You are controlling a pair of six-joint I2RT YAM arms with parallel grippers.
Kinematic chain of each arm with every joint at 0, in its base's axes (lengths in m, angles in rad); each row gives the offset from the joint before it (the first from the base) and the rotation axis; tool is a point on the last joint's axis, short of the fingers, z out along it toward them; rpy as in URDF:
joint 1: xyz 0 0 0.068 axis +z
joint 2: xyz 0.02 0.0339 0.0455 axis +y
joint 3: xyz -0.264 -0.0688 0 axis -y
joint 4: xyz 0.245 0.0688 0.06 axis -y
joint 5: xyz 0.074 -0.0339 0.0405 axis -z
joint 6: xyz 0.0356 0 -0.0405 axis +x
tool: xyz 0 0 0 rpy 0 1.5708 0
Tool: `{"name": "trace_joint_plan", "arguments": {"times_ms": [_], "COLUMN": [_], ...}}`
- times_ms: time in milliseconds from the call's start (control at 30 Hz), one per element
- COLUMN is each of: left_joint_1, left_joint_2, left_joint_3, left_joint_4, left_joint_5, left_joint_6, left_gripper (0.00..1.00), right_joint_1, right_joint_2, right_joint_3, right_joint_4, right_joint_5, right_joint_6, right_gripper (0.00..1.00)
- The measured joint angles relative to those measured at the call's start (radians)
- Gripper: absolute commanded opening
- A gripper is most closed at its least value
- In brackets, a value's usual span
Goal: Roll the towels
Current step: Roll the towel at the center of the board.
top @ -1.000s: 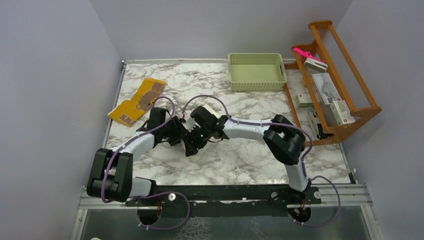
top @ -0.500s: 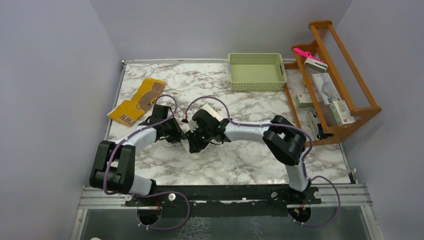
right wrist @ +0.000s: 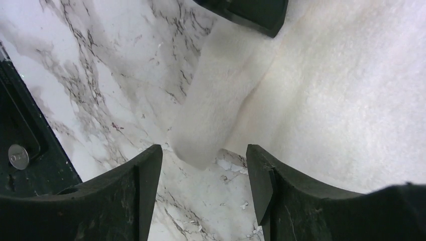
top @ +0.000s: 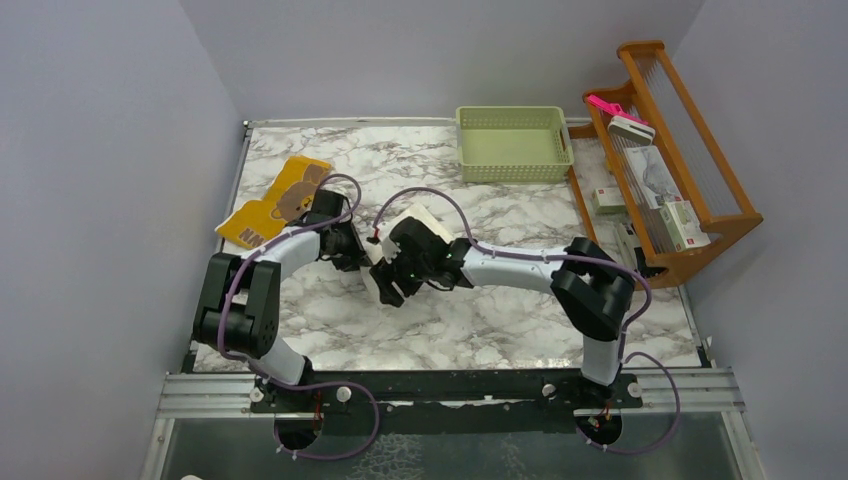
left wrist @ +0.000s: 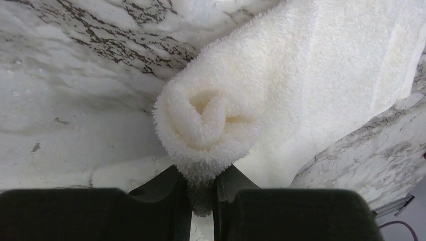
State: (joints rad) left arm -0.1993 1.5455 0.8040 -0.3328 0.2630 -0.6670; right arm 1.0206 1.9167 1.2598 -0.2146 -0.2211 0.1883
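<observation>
We note left gripper (left wrist: pixel 202 188) clamped on the cream towel (left wrist: pixel 311 75), at its rolled end. Right gripper (right wrist: pixel 203 155) gapes, holding nothing

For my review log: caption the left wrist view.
Left end effector pinches the rolled end of a cream-white cloth towel on marble tabletop.

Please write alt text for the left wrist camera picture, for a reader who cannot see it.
The left hand pinches the spiral end of a partly rolled cream-white towel, seen close up. The unrolled part spreads to the upper right over a white marble-pattern table.
</observation>
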Motion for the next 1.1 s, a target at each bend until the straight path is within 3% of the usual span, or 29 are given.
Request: {"name": "trace_joint_plan", "arguments": {"times_ms": [233,500,667,767,800,967,1033,1100], "left_joint_1": [0.001,0.001,0.002,0.002,0.002,0.008,0.021,0.034], "left_joint_2": [0.063,0.095,0.119,0.125,0.126,0.131,0.127,0.115], "left_joint_3": [0.061,0.094,0.120,0.126,0.128,0.133,0.132,0.123], "left_joint_4": [-0.039,-0.076,-0.104,-0.111,-0.113,-0.118,-0.118,-0.117], "left_joint_5": [-0.014,-0.014,-0.010,-0.009,-0.008,0.003,0.010,0.018], "left_joint_6": [0.007,0.005,0.005,0.003,0.003,0.001,0.002,0.005], "left_gripper": [0.00,0.00,0.00,0.00,0.00,0.01,0.14,0.41], "right_joint_1": [0.081,0.147,0.156,0.160,0.162,0.182,0.181,0.173], "right_joint_2": [-0.037,0.043,0.100,0.121,0.127,0.142,0.126,0.089], "right_joint_3": [-0.004,0.018,0.038,0.060,0.066,0.069,0.029,-0.043], "right_joint_4": [0.004,0.019,0.039,0.044,0.045,0.073,0.130,0.204], "right_joint_5": [0.180,0.374,0.448,0.492,0.507,0.553,0.521,0.447], "right_joint_6": [-0.002,0.013,0.020,0.026,0.028,0.031,0.028,0.031], "right_gripper": [0.62,0.56,0.26,0.13,0.03,0.01,0.01,0.01]}}
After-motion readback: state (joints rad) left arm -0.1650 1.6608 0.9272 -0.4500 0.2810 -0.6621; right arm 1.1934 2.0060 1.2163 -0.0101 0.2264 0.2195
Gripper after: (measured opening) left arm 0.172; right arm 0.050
